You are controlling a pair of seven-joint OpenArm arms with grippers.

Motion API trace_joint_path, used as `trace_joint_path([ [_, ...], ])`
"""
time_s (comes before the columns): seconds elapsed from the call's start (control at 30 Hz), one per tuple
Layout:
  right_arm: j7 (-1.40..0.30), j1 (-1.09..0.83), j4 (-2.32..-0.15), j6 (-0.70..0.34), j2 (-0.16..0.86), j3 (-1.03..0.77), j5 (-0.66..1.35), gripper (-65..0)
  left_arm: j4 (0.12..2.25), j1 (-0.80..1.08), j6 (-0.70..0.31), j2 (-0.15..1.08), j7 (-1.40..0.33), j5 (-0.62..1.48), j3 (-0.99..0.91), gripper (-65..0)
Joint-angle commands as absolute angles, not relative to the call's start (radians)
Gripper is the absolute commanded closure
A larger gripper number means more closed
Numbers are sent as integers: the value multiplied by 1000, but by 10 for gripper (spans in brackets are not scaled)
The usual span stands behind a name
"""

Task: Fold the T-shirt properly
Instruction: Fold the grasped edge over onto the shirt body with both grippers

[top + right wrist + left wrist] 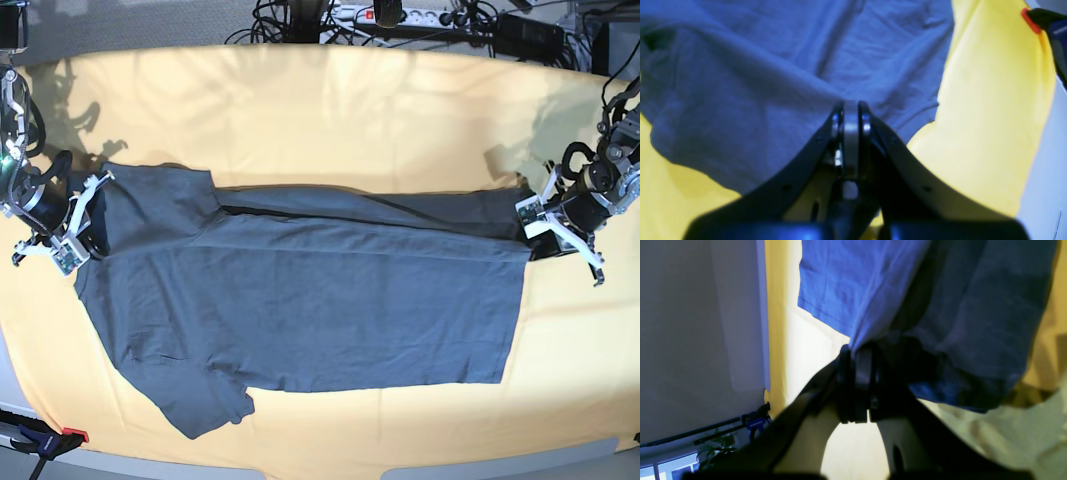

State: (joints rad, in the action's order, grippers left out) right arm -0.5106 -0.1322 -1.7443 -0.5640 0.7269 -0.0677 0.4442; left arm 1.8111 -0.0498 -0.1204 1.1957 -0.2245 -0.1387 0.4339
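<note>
Black left fingers pinch a bunched hem of the shirt, soft wrinkled cotton. Right fingers clamp creased cloth likewise. From base, it lies mid-frame, slate-grey, top edge folded over, on the yellow counter.

Evenly bright overhead view; the yellow table cover is washed pale along its far side, where soft cable shadows fall at far left and far right. Straight edges bow toward the corners, a wide-angle distortion. The T-shirt reads flat dark grey there, but saturated blue in both wrist views. Left wrist view is dim and backlit, the cloth glowing at left, murky at right. Both wrist views are soft, with the nearest dark gripper parts badly blurred.
</note>
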Motion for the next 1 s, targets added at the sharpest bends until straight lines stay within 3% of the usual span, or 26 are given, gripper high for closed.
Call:
trace_joint_path([
  [0.0,-480,-115,-1756,-557,744,-77,439,0,1818,-67,-104,1215,-215,-142,422,0],
  [0.4,-475,15,-1724,-483,731,95,306,0,1817,-67,-108,1185,-241,-149,422,0],
  [0.5,-474,56,-1675,-417,731,143,261,0,1817,-64,-109,1185,-249,-149,422,0],
  [0.8,-471,100,-1584,-419,731,148,264,0,1810,-61,-123,1183,-255,-168,422,0],
  [0.97,-471,100,-1584,-408,731,148,245,0,1810,-62,-210,1183,-235,-169,422,0],
])
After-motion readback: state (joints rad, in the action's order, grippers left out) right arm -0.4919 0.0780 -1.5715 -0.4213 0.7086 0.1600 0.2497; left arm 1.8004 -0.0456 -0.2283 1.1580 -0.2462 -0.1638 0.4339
